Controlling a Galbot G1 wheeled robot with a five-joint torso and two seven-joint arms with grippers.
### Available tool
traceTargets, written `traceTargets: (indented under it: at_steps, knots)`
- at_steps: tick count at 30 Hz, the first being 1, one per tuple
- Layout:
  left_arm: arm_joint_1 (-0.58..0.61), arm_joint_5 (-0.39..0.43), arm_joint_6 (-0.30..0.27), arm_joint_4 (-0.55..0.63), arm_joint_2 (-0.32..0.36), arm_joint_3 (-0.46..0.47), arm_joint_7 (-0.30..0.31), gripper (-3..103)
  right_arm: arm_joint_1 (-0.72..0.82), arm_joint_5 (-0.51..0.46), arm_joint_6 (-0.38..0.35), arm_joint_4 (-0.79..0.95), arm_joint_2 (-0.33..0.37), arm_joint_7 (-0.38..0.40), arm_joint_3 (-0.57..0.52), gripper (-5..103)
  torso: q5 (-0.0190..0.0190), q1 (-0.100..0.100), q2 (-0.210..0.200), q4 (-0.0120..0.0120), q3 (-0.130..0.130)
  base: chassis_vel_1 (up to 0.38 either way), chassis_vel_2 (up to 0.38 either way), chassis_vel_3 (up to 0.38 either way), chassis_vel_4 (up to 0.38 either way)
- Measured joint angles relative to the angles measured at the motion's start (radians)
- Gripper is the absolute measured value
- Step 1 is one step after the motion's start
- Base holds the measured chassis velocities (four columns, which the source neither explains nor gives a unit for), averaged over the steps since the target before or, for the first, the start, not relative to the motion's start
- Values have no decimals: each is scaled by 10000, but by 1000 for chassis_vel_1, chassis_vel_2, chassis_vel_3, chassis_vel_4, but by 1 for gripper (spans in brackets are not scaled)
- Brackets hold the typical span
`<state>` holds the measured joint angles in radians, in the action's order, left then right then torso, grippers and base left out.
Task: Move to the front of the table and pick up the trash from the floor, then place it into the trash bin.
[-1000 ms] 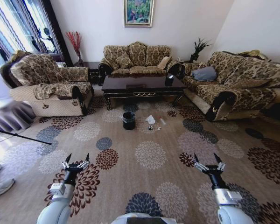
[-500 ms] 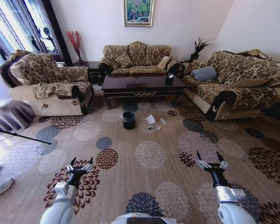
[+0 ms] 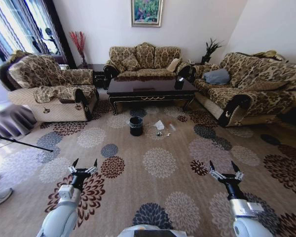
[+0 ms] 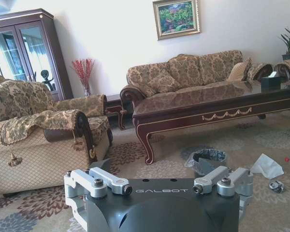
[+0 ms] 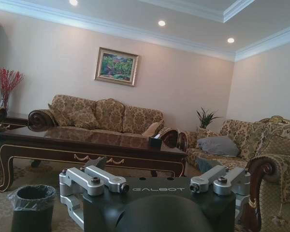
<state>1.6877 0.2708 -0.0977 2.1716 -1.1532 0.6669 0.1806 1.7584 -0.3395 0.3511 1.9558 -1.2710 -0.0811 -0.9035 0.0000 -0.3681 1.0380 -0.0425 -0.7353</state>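
Approach is the step in hand; the robot stands well back from the coffee table [image 3: 150,88]; left tool [image 3: 83,165] and right tool [image 3: 225,169] hang spread and empty over the carpet; crumpled tissue [image 3: 159,125] and scraps [image 3: 159,134] lie just beside the black trash bin [image 3: 135,126]; next, I judge, comes driving nearer.

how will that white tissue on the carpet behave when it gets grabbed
The tissue looks crumpled and thin, so it is probably very light and floppy and would likely squash between fingers rather than resist. Lying loose on the carpet, it may slide or drag if nudged.
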Motion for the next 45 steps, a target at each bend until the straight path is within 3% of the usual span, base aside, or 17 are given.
traceTargets:
  at_steps: [11, 33, 45]
  knots:
    - [223, 118, 62, -182, -457, 135, -32, 100, 34, 264, -71, 126, -60, 6, 101, 100, 0, 243, -555, 2, 316, 0, 0, 0, 0]
    - [120, 79, 198, -808, -528, -328, -231, 100, -20, 460, -110, 1, -150, 45, 242, 100, 0, 640, -1480, 1, 843, 0, 0, 0, 0]
    - [122, 575, 162, -1162, -456, -158, -204, 100, -184, 644, -79, -356, -236, 103, 372, 100, -1, 928, -2143, 2, 1218, 0, 0, 0, 0]
